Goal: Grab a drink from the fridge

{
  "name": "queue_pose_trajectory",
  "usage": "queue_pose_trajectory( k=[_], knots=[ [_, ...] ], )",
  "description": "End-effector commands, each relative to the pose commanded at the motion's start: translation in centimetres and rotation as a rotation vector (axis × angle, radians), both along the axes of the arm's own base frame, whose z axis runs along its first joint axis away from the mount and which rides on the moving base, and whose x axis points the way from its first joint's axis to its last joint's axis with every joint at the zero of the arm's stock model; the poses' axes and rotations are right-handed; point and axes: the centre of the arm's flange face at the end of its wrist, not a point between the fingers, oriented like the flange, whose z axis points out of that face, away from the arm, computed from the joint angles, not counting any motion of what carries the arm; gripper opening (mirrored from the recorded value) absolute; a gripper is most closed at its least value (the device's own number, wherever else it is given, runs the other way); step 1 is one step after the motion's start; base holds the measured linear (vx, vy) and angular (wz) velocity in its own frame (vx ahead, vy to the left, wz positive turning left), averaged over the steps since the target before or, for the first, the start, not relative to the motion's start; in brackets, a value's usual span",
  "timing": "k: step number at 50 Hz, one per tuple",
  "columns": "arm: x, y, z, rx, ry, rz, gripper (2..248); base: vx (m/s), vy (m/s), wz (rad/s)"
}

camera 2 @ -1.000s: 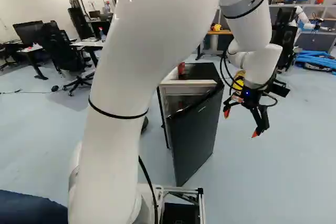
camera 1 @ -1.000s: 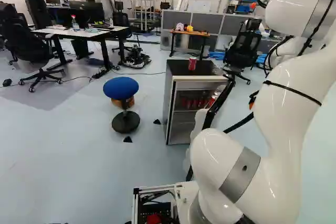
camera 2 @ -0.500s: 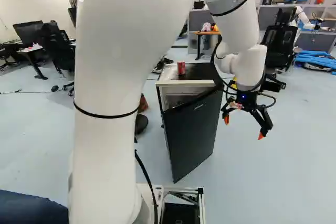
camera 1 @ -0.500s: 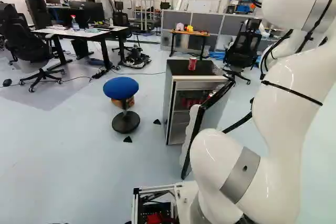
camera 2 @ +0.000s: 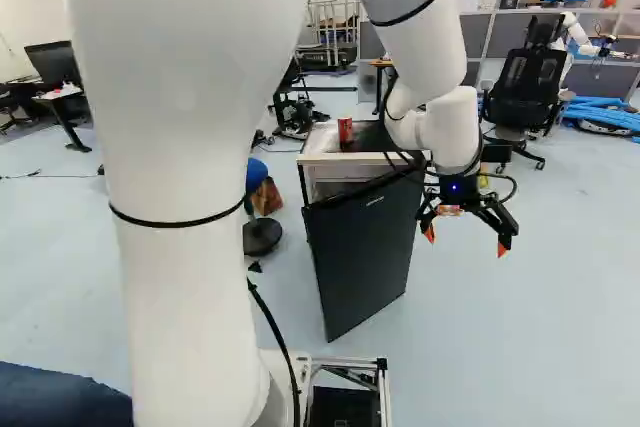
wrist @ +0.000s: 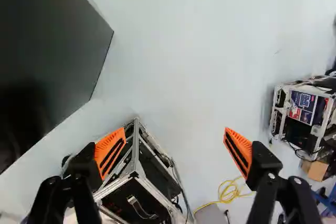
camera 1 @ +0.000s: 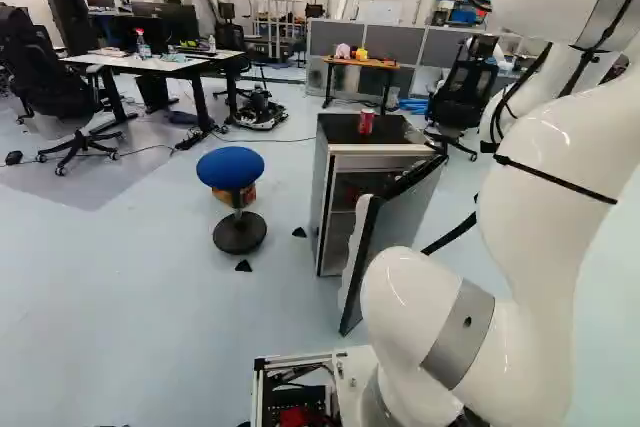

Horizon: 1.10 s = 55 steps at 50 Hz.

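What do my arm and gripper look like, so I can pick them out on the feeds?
The rounded, glossy white arm has a flat grey band, thin black straps and black cables outside it. A small blue light glows near the wrist. The black two-fingered gripper has tapered orange pads with dark slots.

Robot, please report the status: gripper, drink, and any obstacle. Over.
Black two-finger gripper open, empty. Red cylindrical can upright atop boxy black-topped fridge. Partly open flat black door between gripper and fridge interior.
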Motion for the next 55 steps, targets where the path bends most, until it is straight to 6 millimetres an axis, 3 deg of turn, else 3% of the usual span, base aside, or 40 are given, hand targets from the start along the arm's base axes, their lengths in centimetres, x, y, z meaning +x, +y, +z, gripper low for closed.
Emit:
queue_pose_trajectory(
  k=[27,55],
  knots=[
    [0.3,4.3,0.4,-0.109,-0.027,0.257,247,0.0,0.0,0.0],
    [0.2,9.6,0.5,-0.134,-0.014,0.416,247,0.0,0.0,0.0]
  ],
)
